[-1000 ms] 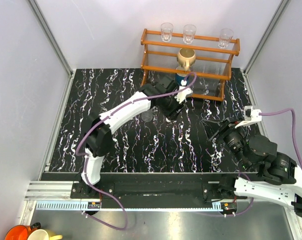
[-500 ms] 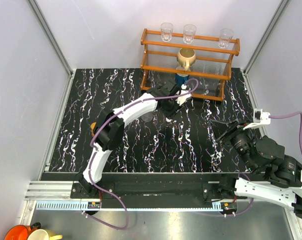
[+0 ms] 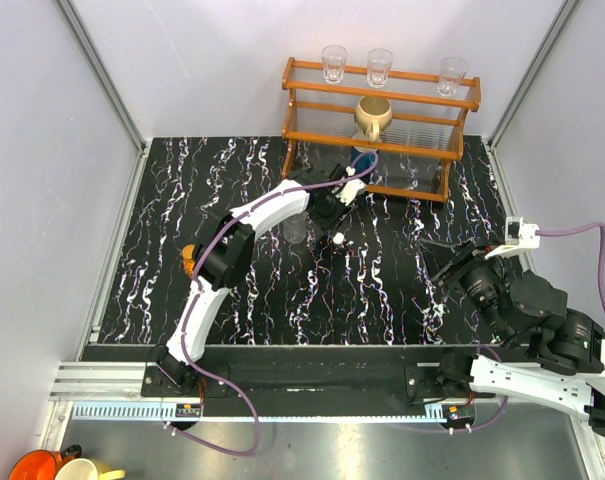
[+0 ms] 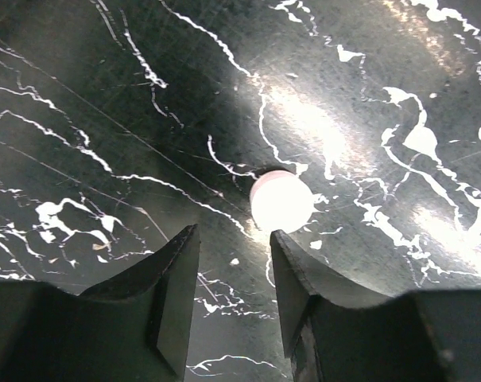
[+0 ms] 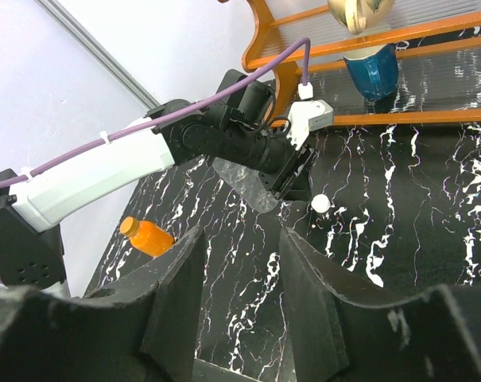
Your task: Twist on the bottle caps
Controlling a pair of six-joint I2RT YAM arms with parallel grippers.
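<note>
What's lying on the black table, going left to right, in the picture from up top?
Orange bottle → clear bottle → small pale cap.

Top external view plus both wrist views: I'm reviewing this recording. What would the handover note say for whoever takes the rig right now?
Left end effector: open, empty, low over the table, with a pale round cap lying just beyond its fingertips.
Right end effector: open, empty, hovering at the right side, away from the bottles.
The clear bottle is beside the left end effector. The orange bottle is farther left, near the left arm.
Done: no cap visibly screwed on; I cannot tell whether the orange bottle is capped.
Left: pick up the cap and screw it on. The second cap is not in view.
</note>
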